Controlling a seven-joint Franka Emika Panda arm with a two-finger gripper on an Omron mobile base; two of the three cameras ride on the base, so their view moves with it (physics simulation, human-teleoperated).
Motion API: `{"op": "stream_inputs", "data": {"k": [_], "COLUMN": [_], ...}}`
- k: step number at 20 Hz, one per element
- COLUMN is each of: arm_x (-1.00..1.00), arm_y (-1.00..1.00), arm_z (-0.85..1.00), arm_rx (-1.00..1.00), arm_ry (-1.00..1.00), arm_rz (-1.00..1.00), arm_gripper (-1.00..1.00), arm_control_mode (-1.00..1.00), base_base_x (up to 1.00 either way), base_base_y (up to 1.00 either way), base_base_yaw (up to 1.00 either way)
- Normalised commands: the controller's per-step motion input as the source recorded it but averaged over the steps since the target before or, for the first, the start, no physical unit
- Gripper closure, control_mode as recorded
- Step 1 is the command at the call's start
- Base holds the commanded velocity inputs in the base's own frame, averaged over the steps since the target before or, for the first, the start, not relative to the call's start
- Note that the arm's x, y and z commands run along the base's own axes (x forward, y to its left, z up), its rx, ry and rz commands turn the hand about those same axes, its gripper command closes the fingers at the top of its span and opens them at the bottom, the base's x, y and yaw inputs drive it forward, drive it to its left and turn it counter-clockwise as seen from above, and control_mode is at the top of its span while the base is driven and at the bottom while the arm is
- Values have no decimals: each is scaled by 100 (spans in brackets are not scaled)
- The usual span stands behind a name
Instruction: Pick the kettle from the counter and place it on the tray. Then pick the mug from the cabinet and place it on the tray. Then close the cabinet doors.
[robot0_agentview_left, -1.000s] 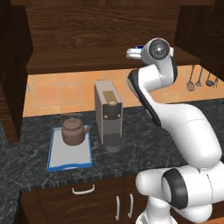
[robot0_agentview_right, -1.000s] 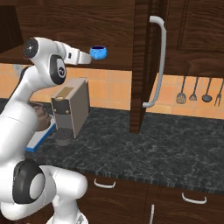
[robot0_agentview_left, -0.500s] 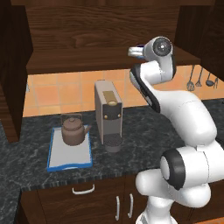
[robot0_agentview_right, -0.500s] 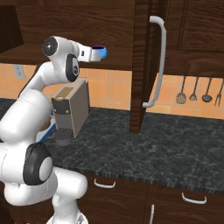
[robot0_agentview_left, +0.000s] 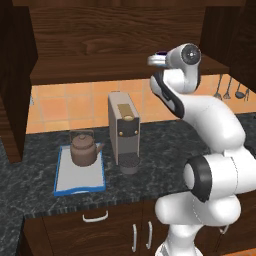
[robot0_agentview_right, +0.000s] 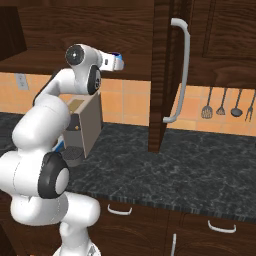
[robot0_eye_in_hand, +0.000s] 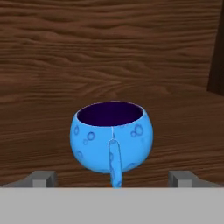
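The blue mug (robot0_eye_in_hand: 111, 135) stands upright on the wood shelf of the cabinet (robot0_eye_in_hand: 175, 118), its handle facing my hand. My gripper (robot0_eye_in_hand: 111, 179) is open just in front of it, one fingertip (robot0_eye_in_hand: 41, 178) on each side of the handle and neither touching. From the right, the mug (robot0_agentview_right: 120, 63) shows as a blue edge at the end of my hand. The brown kettle (robot0_agentview_left: 82, 149) sits on the blue-rimmed tray (robot0_agentview_left: 80, 186) on the dark counter (robot0_agentview_left: 165, 145), left of my arm. Both cabinet doors (robot0_agentview_right: 162, 75) stand open.
A tall grey-and-brown coffee machine (robot0_agentview_left: 123, 130) stands on the counter right of the tray, below my arm. The right door's silver bar handle (robot0_agentview_right: 179, 70) juts forward to the right of my hand. Utensils (robot0_agentview_right: 222, 102) hang on the tiled wall.
My hand has edged closer to the mug on the shelf while the arm's upper joints swung round. The jaws have stayed open; mug, kettle and tray have not moved.
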Motion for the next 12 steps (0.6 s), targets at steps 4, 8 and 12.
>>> {"op": "stream_inputs", "data": {"k": [4,8,12], "arm_x": [27,18,2], "arm_y": [0,-12,-3], "arm_z": [-3,0,-1], "arm_rx": [0,2,0], "arm_ry": [1,0,0], "arm_rz": [9,9,6], "arm_gripper": [-100,-100,100], "arm_control_mode": [-100,-100,-100], "base_base_x": [0,0,0], "base_base_y": [0,0,0], "base_base_yaw": [0,0,0]}}
